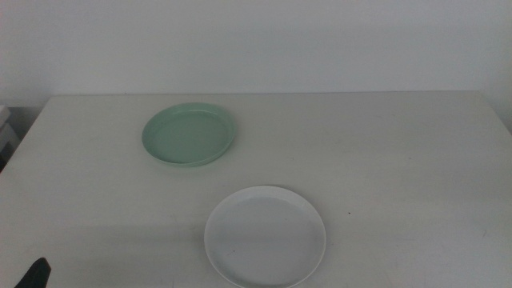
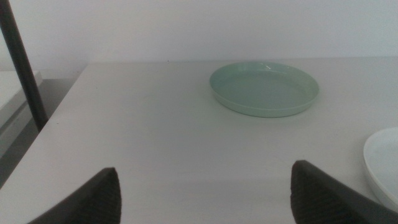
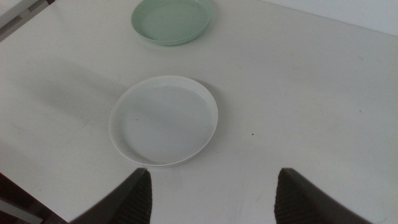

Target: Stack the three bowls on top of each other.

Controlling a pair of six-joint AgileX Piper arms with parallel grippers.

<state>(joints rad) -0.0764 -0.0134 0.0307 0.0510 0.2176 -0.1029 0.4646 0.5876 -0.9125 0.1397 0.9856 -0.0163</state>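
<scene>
A mint green bowl (image 1: 190, 134) rests upright on the white table (image 1: 384, 152), left of centre toward the back. Nearer the front edge lies a white bowl (image 1: 265, 236), apart from the green one. Only a dark tip of my left gripper (image 1: 36, 274) shows in the middle view, at the bottom left corner. Its wrist view has the gripper (image 2: 205, 193) open and holding nothing, with the green bowl (image 2: 264, 88) ahead and the white bowl's rim (image 2: 382, 162) off to one side. The right gripper (image 3: 214, 193) is open high above the table, well away from the white bowl (image 3: 164, 119), with the green bowl (image 3: 172, 20) beyond.
A dark pole (image 2: 22, 62) stands off the table's left edge beside a pale shelf (image 2: 12, 93). A white wall runs behind the table's far edge (image 1: 272, 94).
</scene>
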